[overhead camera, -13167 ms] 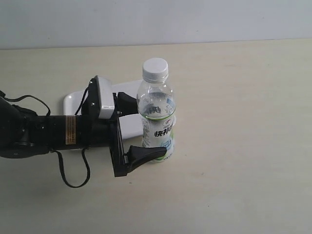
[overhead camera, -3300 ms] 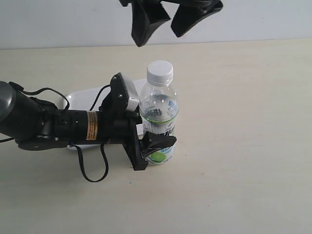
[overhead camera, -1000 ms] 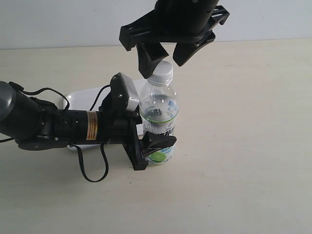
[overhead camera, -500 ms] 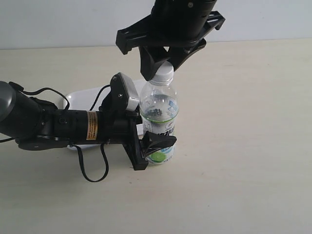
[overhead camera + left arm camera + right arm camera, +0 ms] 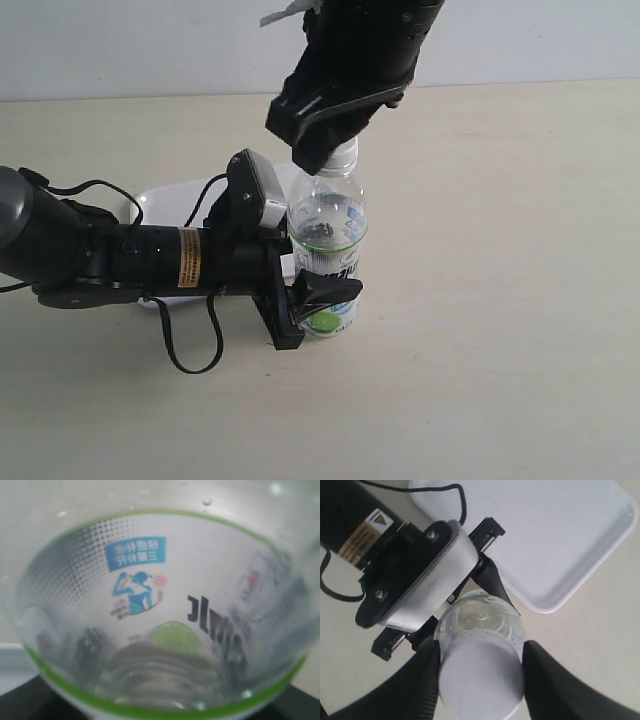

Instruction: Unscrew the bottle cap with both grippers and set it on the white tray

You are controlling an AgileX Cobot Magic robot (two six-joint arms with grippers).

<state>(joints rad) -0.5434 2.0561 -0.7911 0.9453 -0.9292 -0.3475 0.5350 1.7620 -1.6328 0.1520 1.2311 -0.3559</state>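
The clear bottle with the lime label stands upright on the table, and its label fills the left wrist view. My left gripper comes in from the left and is shut on the bottle's lower body. Its near finger lies across the label. My right gripper reaches down from above and is shut on the white bottle cap, which is still on the neck. From the right wrist, both black fingers press the sides of the cap. The white tray lies behind the left arm.
The tray is bare and sits right beside the bottle. The left arm's black body with its orange label and a loose cable stretch over the table's left side. Light wooden tabletop lies to the right and front.
My right gripper came down from above, lowered over the cap, turned, and closed on it. The left gripper keeps its hold on the bottle and has not moved in the last seconds.
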